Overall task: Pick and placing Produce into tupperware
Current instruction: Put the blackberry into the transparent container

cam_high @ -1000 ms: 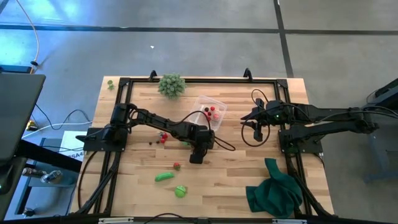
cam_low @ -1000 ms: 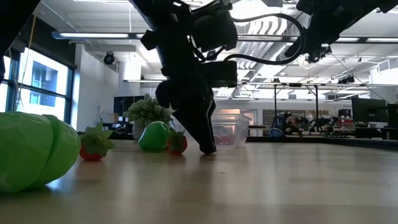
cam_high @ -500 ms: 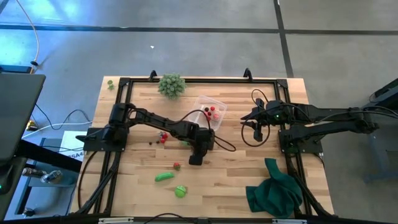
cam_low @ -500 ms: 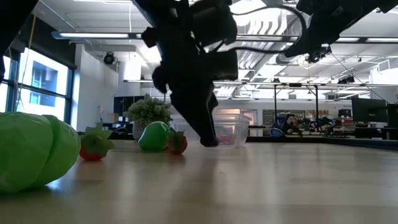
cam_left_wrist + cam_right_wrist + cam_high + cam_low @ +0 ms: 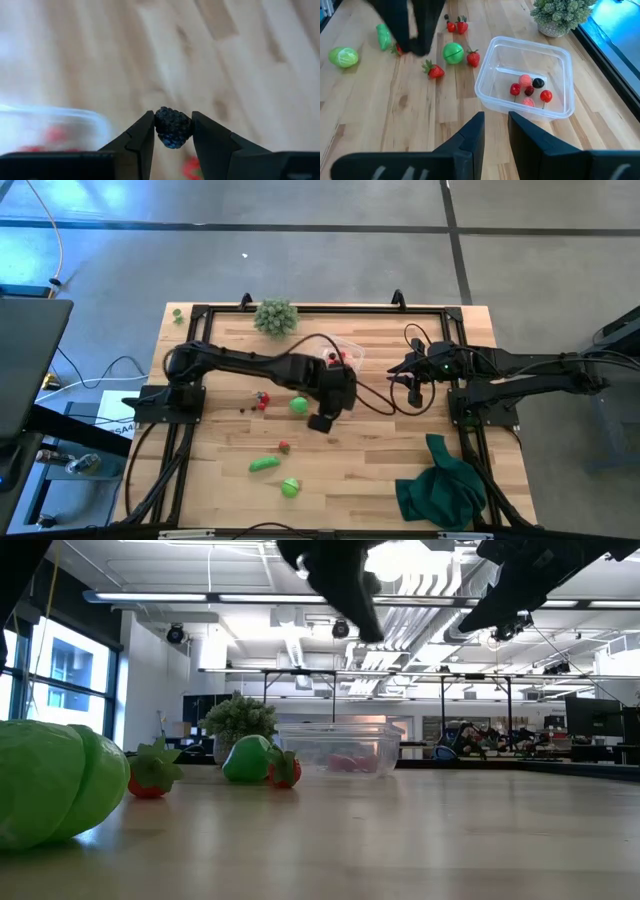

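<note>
Overhead, left fingers (image 5: pixel 172 145) clamp a dark berry (image 5: pixel 173 127) above the wooden table (image 5: pixel 380 470); right fingers (image 5: pixel 495 131) slightly apart.

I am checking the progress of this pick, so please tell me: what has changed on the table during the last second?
The left gripper has risen from the tabletop and moved toward the tupperware, carrying a dark berry shut between its fingers. The bright green round piece it was covering now shows. The right gripper, the produce on the wood and the dark green cloth stayed where they were.

1 tupperware (image 5: pixel 525 80), 6 berries inside, 2 arms.
</note>
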Action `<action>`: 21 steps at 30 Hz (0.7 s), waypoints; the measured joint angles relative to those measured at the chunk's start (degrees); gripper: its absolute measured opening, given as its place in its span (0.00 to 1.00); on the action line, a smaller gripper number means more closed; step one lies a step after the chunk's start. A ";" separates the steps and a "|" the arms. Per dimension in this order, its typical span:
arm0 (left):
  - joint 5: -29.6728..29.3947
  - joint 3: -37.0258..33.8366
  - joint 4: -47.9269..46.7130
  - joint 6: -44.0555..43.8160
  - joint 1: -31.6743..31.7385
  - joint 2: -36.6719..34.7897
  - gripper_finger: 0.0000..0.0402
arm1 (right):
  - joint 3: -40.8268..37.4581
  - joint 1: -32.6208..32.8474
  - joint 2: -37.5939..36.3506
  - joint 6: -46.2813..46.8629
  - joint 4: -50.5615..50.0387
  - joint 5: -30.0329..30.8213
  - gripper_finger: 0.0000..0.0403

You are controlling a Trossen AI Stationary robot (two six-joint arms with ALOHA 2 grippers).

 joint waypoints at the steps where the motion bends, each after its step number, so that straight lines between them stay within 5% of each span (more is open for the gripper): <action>1: -1.95 2.23 -1.74 0.94 0.01 -0.06 0.28 | 0.00 0.00 0.00 -0.01 0.04 0.00 0.19; 11: -9.74 17.26 -15.22 8.94 6.65 -2.34 0.28 | 0.00 0.00 0.00 -0.01 -0.02 0.14 0.19; 15: -8.08 18.11 -15.73 10.79 12.62 -2.91 0.28 | 0.00 -0.01 0.00 -0.02 -0.02 0.15 0.19; 21: 1.92 14.78 -12.47 13.00 21.66 -2.38 0.28 | 0.00 0.00 0.00 0.00 0.00 0.17 0.19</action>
